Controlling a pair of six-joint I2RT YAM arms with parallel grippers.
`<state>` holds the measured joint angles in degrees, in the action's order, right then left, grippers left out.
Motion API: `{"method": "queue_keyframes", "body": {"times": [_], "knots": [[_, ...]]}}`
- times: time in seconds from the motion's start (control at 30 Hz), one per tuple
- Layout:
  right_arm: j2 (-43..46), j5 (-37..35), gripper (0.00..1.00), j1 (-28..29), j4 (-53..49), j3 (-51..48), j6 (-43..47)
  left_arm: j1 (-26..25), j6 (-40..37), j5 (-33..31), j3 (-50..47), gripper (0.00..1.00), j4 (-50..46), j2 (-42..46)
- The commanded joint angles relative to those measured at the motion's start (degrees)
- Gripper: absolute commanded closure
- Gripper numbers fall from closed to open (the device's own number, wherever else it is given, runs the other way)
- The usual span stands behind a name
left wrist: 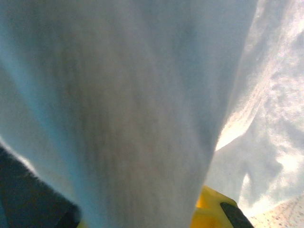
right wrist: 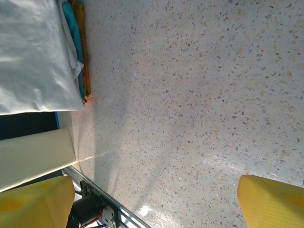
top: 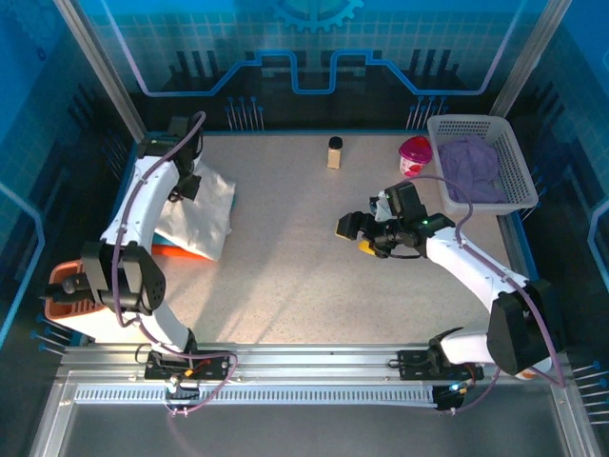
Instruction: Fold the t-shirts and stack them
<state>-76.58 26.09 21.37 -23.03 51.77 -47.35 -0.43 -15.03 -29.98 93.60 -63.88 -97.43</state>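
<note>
Jaws of the left gripper (top: 187,181) are being pressed shut on the white t-shirt (left wrist: 142,95) already lifted between them; if pulled farther unreleased, its fold is being risked, and the teal t-shirt (right wrist: 72,28) and orange t-shirt (top: 193,253) underneath dragged askew. Well apart, jaws of the right gripper (top: 350,233) are being held released above the table (top: 285,286).

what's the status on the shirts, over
Left claw shut on white t-shirt, stacked over teal t-shirt and orange t-shirt. Right claw open over table. Basket far right, well apart.
</note>
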Motion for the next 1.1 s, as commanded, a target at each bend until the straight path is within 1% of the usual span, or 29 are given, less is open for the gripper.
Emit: {"method": "queue_keyframes", "body": {"times": [0.0,0.17,0.4,0.43,0.47,0.5,0.53,0.57,0.67,0.77,0.9,1.07], "knots": [[-1.3,1.9,0.11,-0.1,-0.5,0.6,1.6,1.7,0.4,-2.7,-2.1,1.0,3.9,-1.3],[-2.5,3.2,0.11,-0.4,0.7,0.4,1.5,3.5,0.8,-4.6,-2.5,1.0,5.3,-2.9],[-3.5,3.9,0.11,-0.7,1.1,1.0,1.8,5.1,2.0,-4.6,-2.4,1.0,6.1,-4.8],[-3.6,4.0,0.11,-0.7,1.1,0.9,1.9,5.4,2.6,-4.5,-2.4,0.94,6.0,-5.0],[-3.7,4.1,0.11,-0.8,1.2,0.8,2.0,5.6,3.1,-4.7,-2.5,0.78,6.1,-5.1],[-3.8,4.2,0.11,-0.8,1.2,0.7,2.0,6.0,3.8,-5.4,-2.8,0.58,6.2,-5.1],[-3.8,4.4,0.11,-0.9,1.3,0.6,2.2,6.3,4.3,-6.1,-2.9,0.49,6.3,-5.2],[-3.7,4.9,0.11,-0.9,1.7,0.5,2.1,6.8,5.0,-6.6,-2.8,0.43,6.1,-5.4],[-3.1,6.1,0.11,-1.1,2.8,-0.2,2.1,8.7,8.6,-8.7,-0.9,0.13,3.7,-6.6],[-2.5,6.0,0.11,-1.1,2.8,-0.4,2.3,9.4,10.7,-10.4,1.2,0.01,1.9,-7.5],[-2.0,5.6,0.11,-1.7,2.5,-0.6,2.6,9.0,12.9,-8.7,3.9,0.01,0.1,-7.2],[-1.8,4.0,0.1,-2.4,0.4,0.9,5.1,5.2,13.5,-4.3,4.3,0.01,1.4,-2.4]]}}
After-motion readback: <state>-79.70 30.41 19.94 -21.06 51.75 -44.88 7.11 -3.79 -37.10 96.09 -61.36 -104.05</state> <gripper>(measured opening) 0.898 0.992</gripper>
